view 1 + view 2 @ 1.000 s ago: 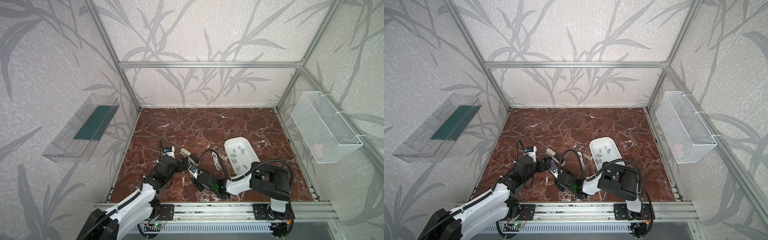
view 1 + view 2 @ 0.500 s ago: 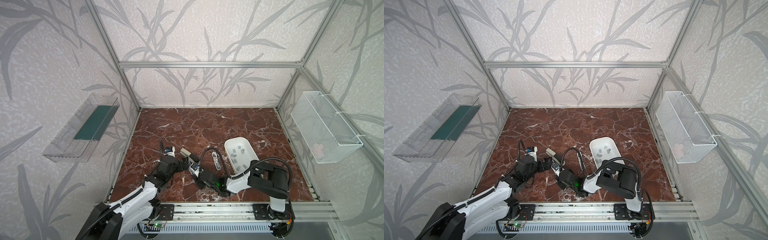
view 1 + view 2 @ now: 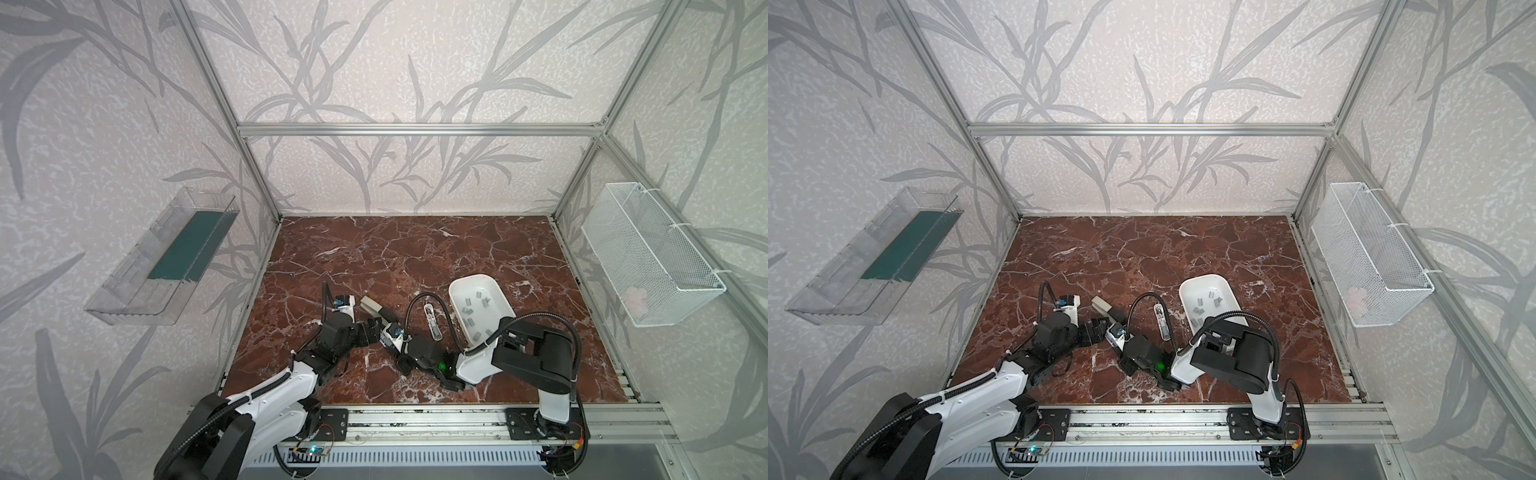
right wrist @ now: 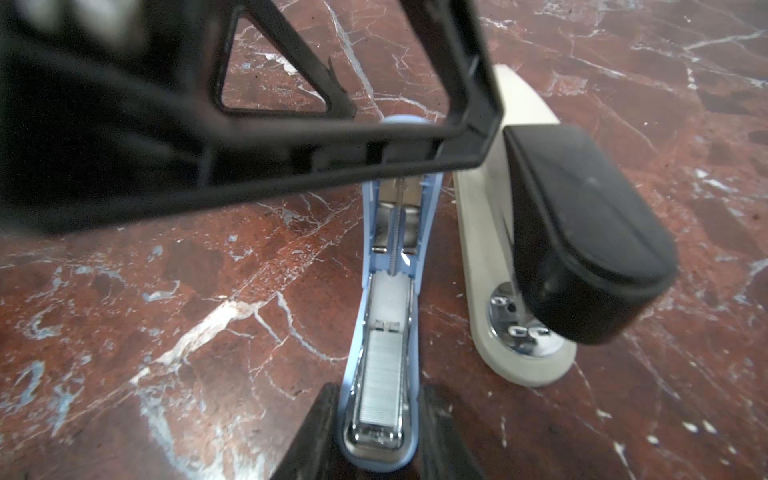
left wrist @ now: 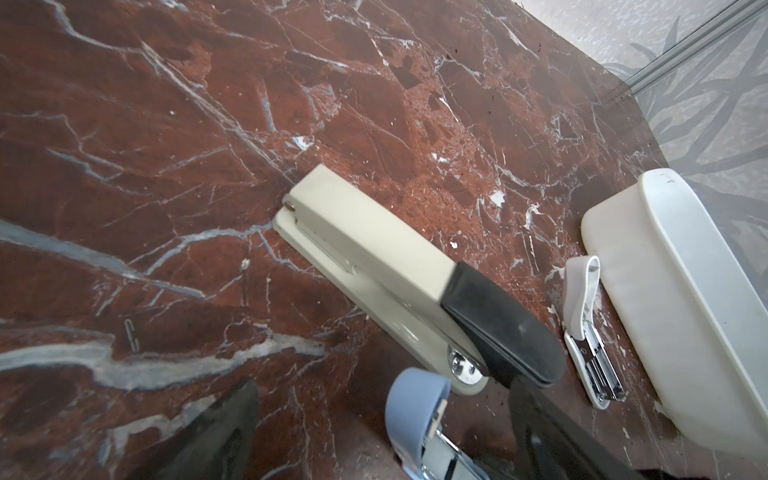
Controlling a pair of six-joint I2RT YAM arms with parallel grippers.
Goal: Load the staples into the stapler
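Observation:
A blue stapler (image 4: pixel 386 291) lies opened on the marble with a strip of staples (image 4: pixel 380 374) in its metal channel. My right gripper (image 4: pixel 378 440) is shut on its front end, a black finger against each side. My left gripper (image 5: pixel 386 428) is open around the stapler's rounded blue far end (image 5: pixel 415 399), its fingers (image 5: pixel 224 432) standing well clear of it. One left finger (image 4: pixel 332 158) crosses the right wrist view above the stapler. In both top views the two grippers meet at the front middle (image 3: pixel 374 328) (image 3: pixel 1102 328). More staples (image 3: pixel 471 309) (image 3: pixel 1204 307) lie in a white tray (image 3: pixel 478 279) (image 3: pixel 1204 277).
A beige stapler with a black top (image 5: pixel 415 270) (image 4: pixel 573 232) (image 3: pixel 371 306) lies right beside the blue one. A small white stapler (image 5: pixel 586 324) (image 3: pixel 432 322) lies just left of the tray. One loose staple (image 5: pixel 131 334) is on the marble. A clear bin (image 3: pixel 166 257) and a wire basket (image 3: pixel 648 257) hang on the side walls.
My right gripper's jaws have drawn in against the blue stapler. The left gripper has narrowed slightly. Both arms have barely moved.

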